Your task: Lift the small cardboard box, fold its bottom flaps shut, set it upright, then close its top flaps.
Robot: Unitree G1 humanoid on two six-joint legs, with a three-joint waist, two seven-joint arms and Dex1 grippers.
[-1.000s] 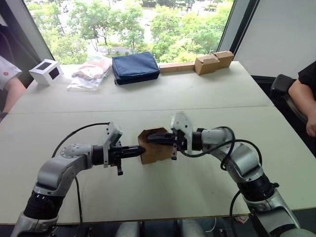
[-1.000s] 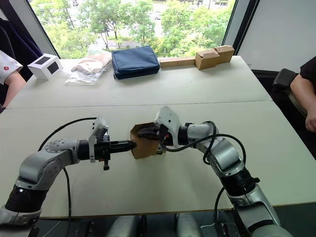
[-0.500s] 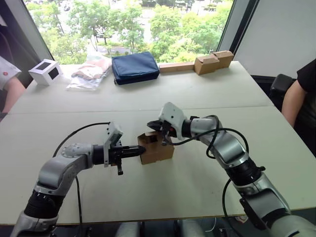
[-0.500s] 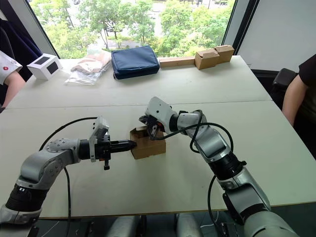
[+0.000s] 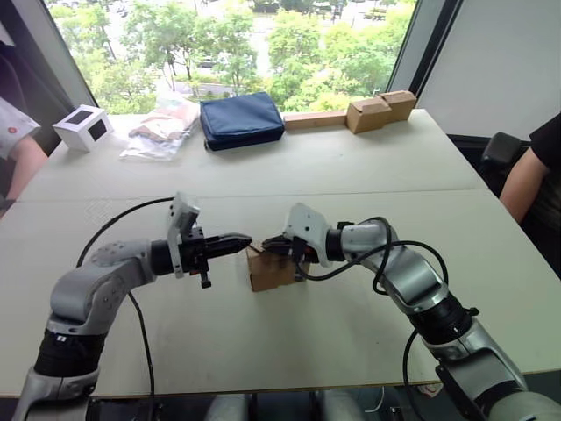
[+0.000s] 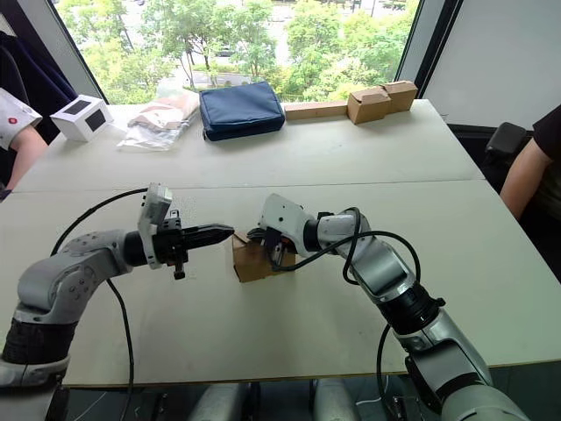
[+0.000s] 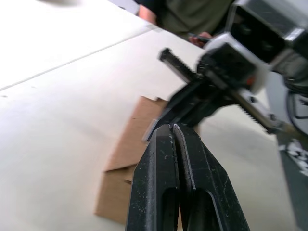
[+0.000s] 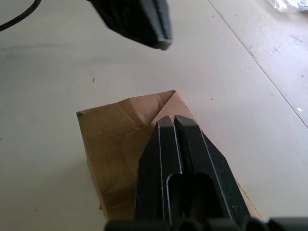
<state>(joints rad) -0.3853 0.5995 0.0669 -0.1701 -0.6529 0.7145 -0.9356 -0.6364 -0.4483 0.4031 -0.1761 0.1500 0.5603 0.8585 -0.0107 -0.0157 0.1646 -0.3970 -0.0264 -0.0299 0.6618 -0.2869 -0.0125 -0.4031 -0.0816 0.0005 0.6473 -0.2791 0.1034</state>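
The small cardboard box (image 5: pixel 273 273) stands upright on the table's near half, between my two arms. Its top flaps (image 8: pixel 120 127) are folded partly down over the opening, creased where they overlap. My right gripper (image 8: pixel 172 119) is shut, and its fingertips rest on those flaps from the box's right. My left gripper (image 5: pixel 242 239) is shut too and hovers just above and left of the box's upper left corner, clear of it. In the left wrist view the box (image 7: pixel 129 150) sits below the left gripper (image 7: pixel 172 128). The bottom flaps are hidden under the box.
Along the far edge sit a white cube box (image 5: pixel 81 128), a plastic bag (image 5: pixel 162 127), a navy pouch (image 5: pixel 240 119) and paired tan boxes (image 5: pixel 379 110) on a strip. A person's arm (image 5: pixel 22 162) is at the left edge, another person (image 5: pixel 539 162) at the right.
My left gripper has lifted off the box's left side and now hovers above its corner. My right gripper has come down onto the box top, and the raised flaps are now folded partly down.
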